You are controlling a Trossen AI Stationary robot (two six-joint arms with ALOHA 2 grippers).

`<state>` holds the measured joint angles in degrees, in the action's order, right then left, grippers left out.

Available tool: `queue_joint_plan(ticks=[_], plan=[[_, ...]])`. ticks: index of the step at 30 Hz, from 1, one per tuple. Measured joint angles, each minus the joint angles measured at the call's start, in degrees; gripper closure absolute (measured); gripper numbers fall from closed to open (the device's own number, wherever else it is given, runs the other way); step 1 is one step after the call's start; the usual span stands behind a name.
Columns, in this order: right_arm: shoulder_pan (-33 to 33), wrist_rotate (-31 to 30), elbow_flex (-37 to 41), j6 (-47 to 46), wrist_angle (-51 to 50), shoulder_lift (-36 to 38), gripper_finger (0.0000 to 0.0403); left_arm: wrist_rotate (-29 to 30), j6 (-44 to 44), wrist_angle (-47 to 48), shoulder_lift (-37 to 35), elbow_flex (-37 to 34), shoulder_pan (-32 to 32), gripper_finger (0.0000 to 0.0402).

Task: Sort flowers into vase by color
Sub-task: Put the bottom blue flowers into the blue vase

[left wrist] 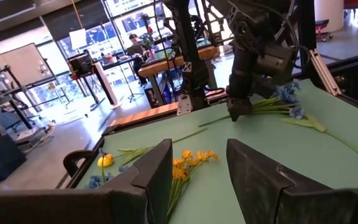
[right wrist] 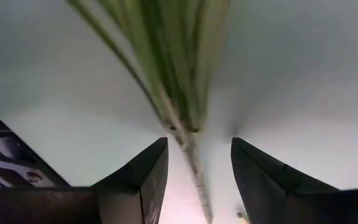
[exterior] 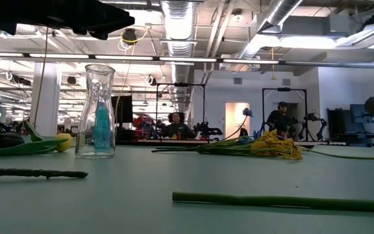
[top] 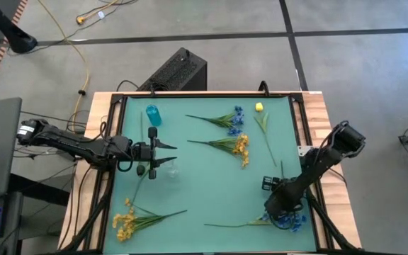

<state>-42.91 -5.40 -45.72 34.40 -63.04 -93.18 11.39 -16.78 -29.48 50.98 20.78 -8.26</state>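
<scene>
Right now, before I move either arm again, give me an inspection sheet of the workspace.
Surface: green mat, wooden table edge around it.
Job's things: empty clear vase; separate blue bottle; mixed blue and yellow sprays mid-mat; yellow bud stem; yellow spray at the near left; blue spray under the right arm.
Clutter: nothing seen.
Grippers: left gripper open above the mat; right gripper open, straddling a green stalk.
Cables: yellow cable on the floor.
Surroundings: black box behind the table; people far off.
</scene>
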Motion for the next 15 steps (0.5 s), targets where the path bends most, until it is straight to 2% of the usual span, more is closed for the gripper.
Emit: queue_joint_plan(ticks=[4,12,15], plan=[[-1.40,0.29,1.16,0.39,1.21,0.04,0.0230,0.01,0.00,0.01,0.00,0.00,-0.01,0.0260],[-1.81,-2.89,-1.04,0.17,2.54,-0.01,0.0357,0.01,0.00,0.03,0.01,0.00,0.00,0.0260],[-0.69,-4.94,-3.25,0.36,1.70,-0.01,0.0380,0.01,0.04,0.03,0.02,0.00,0.01,0.0260]])
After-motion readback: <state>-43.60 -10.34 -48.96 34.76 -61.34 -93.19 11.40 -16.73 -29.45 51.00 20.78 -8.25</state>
